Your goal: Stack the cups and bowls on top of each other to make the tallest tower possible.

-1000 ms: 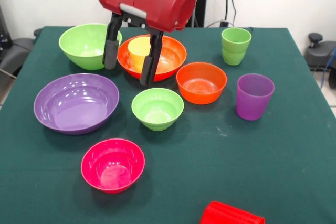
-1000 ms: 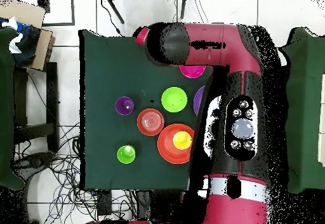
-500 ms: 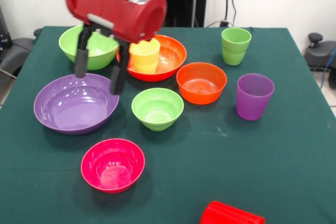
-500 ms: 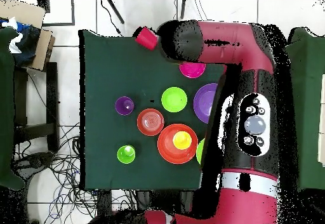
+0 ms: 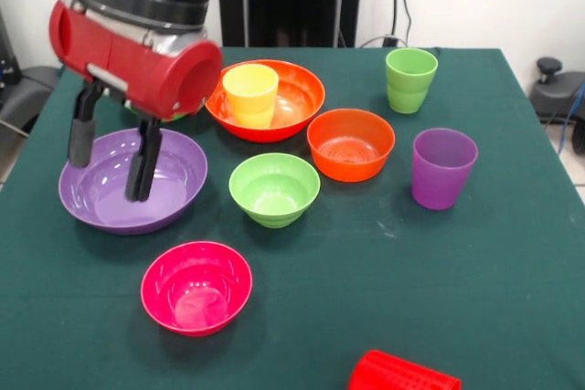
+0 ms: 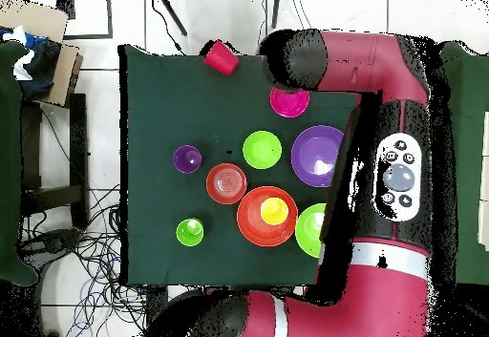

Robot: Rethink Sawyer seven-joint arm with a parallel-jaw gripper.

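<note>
Cups and bowls sit spread out on the green desk [image 5: 512, 299], all shiny plastic. Nearest, the red cup [image 5: 402, 373] lies on its side. Next comes the pink bowl [image 5: 196, 286]. Behind it, the big purple bowl [image 5: 174, 163] sits beyond the pincer [image 5: 110, 157], whose two black fingers [image 5: 140, 169] hang apart and empty. Farther back, the yellow cup [image 5: 250, 94] stands inside the big orange bowl [image 5: 297, 98].

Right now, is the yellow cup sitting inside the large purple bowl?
No, the yellow cup stands upright in the large orange bowl; the large purple bowl holds no cup.
</note>
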